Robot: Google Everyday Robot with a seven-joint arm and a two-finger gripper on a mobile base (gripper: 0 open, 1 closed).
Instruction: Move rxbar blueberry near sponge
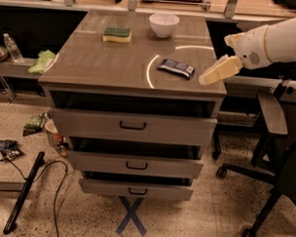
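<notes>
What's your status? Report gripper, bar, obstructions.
Gripper right of the rxbar blueberry, not touching it. Bar lies flat on the cabinet top, well apart from the sponge at back left. White bowl at back, off the path between them.

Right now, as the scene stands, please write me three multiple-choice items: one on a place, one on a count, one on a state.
1. Where is the flat dark blue wrapped snack bar? A) on the grey cabinet top, front right; B) inside a drawer; C) on the floor.
2. How many grey drawers with handles are there? A) two; B) three; C) five.
3. The robot's cream hand is: A) gripping the bar; B) apart, just right of it; C) on the floor.
Answers: 1 A, it lies on the top. 2 B, three handles are stacked. 3 B, bare top shows between them.
</notes>
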